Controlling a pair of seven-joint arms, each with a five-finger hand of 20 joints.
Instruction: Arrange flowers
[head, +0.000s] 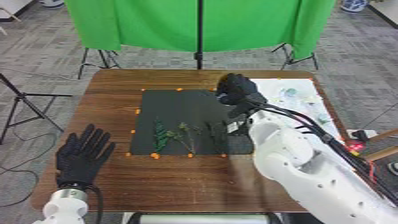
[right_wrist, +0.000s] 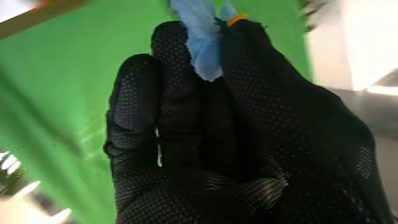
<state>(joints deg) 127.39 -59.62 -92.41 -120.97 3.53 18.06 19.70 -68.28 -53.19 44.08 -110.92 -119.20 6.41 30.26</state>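
Your right hand (head: 238, 91), at the dark mat's far right corner, pinching a blue flower (right_wrist: 203, 45) between thumb and fingers; dark mat (head: 182, 107), bearing a leafy green sprig (head: 161, 136) and, just beside it, thin stems (head: 188, 137); white sheet (head: 305, 90) to your right, holding pale flowers (head: 289, 92); your left hand (head: 78, 162), released, fingers straight, left of the mat.
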